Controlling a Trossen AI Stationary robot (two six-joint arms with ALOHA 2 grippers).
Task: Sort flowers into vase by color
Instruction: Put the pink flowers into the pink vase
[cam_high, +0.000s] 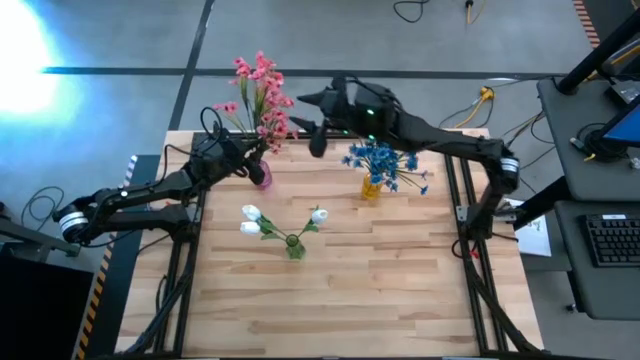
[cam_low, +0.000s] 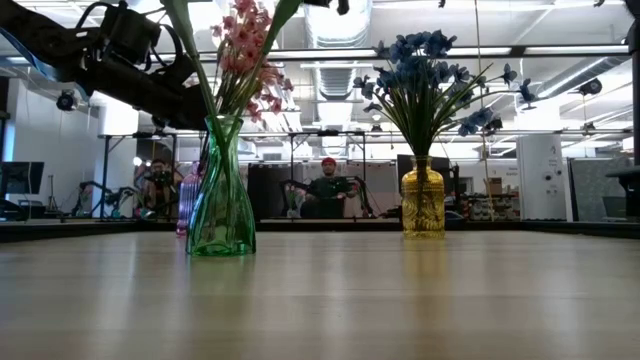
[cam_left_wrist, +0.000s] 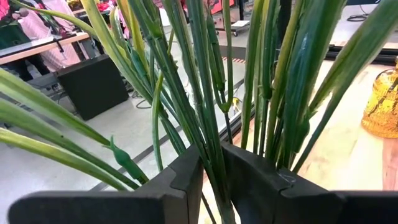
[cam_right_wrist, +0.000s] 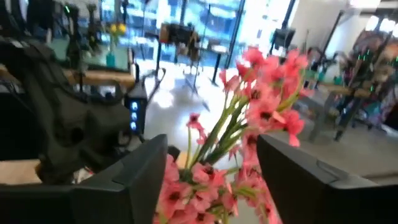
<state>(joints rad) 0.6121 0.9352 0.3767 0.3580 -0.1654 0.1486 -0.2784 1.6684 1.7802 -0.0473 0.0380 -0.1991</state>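
Your left gripper (cam_left_wrist: 211, 180) has its 2 fingers (cam_left_wrist: 177, 186) pinched narrow on the green stems of the pink flowers (cam_high: 262, 92), just above the pink vase (cam_high: 261, 175) they stand in. Your right gripper (cam_right_wrist: 211, 180) points sideways at the same pink blossoms, jaws wide, holding nothing. Beside that vase stand the blue flowers (cam_high: 383, 165) in the yellow vase (cam_low: 423, 200); nearer you, the white flowers (cam_high: 262, 222).

Grey floor (cam_high: 120, 110), ceiling ducts (cam_low: 338, 25), glass partitions (cam_low: 300, 160)
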